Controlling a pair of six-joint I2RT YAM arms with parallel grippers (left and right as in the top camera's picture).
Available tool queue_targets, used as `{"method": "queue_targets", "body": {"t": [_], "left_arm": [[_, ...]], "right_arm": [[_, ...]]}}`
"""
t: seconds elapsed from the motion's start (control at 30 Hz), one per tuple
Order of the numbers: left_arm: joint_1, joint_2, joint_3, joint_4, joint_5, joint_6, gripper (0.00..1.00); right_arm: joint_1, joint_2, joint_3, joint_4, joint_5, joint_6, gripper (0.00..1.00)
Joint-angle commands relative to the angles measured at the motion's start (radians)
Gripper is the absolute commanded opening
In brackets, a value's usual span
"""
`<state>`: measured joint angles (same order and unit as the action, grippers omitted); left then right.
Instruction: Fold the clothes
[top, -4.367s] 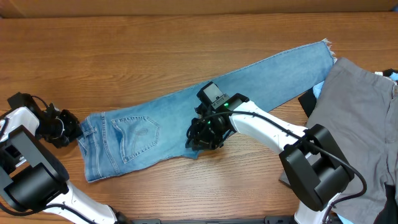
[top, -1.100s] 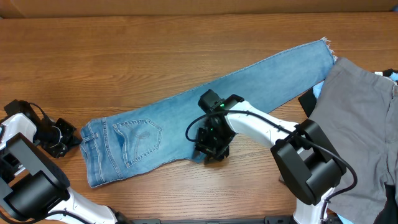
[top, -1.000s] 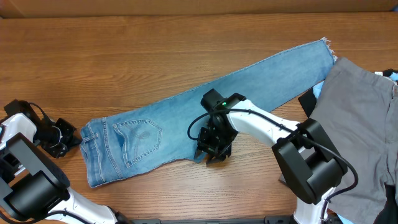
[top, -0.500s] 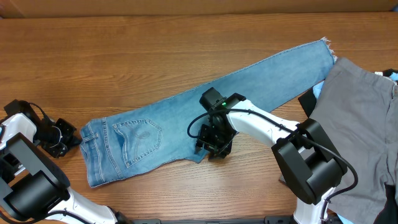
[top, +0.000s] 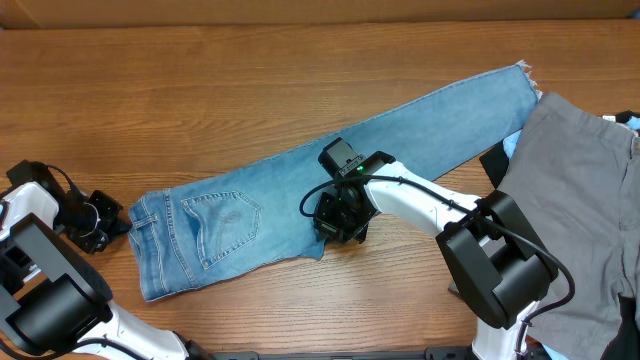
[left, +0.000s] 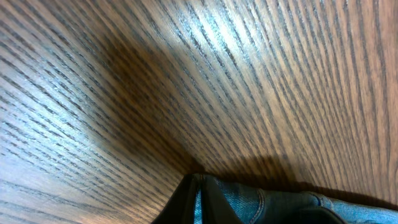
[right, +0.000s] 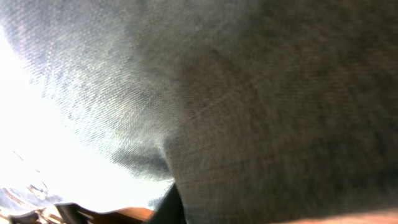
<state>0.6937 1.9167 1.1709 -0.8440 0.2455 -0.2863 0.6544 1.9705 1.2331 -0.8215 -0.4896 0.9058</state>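
The light-blue denim jeans (top: 420, 125) lie flat and slanted across the table, with the waistband and back pocket at the lower left and the frayed hem at the upper right. My left gripper (top: 115, 222) is at the waistband's left end. In the left wrist view its fingers (left: 198, 200) are shut on a thin edge of denim (left: 280, 202). My right gripper (top: 338, 222) sits on the jeans' lower edge near mid-length. In the right wrist view denim (right: 249, 93) fills the frame, and one dark finger (right: 174, 200) shows at the bottom, shut on the cloth.
Grey trousers (top: 580, 190) lie spread at the right edge of the table. A black piece (top: 495, 160) and a pale-blue piece (top: 512, 143) stick out from under them, next to the jeans' hem. Bare wood table (top: 200, 100) lies behind and in front of the jeans.
My right gripper dipped toward the jeans' lower edge and is still down there. A small denim flap now shows below it. The left gripper has not moved in the last second.
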Motion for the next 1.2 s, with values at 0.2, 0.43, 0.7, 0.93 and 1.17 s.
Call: {"method": "queue_targets", "body": {"t": [0.2, 0.43, 0.7, 0.93, 1.17], "left_arm": [[0.000, 0.051, -0.042, 0.019, -0.078, -0.010, 0.04], [0.000, 0.051, -0.042, 0.030, -0.089, -0.011, 0.04], [0.000, 0.051, -0.039, 0.033, -0.017, -0.008, 0.08], [-0.003, 0.050, 0.031, 0.005, 0.385, 0.268, 0.23], [-0.021, 0.050, 0.053, -0.062, 0.603, 0.548, 0.39]], "right_arm": [[-0.068, -0.021, -0.007, -0.159, 0.005, -0.141, 0.04], [-0.121, -0.028, -0.007, -0.232, 0.059, -0.207, 0.06], [-0.119, -0.033, -0.006, -0.176, 0.016, -0.234, 0.31], [-0.145, -0.130, 0.031, -0.193, 0.022, -0.287, 0.38], [-0.145, -0.245, 0.065, -0.175, 0.045, -0.348, 0.50]]}}
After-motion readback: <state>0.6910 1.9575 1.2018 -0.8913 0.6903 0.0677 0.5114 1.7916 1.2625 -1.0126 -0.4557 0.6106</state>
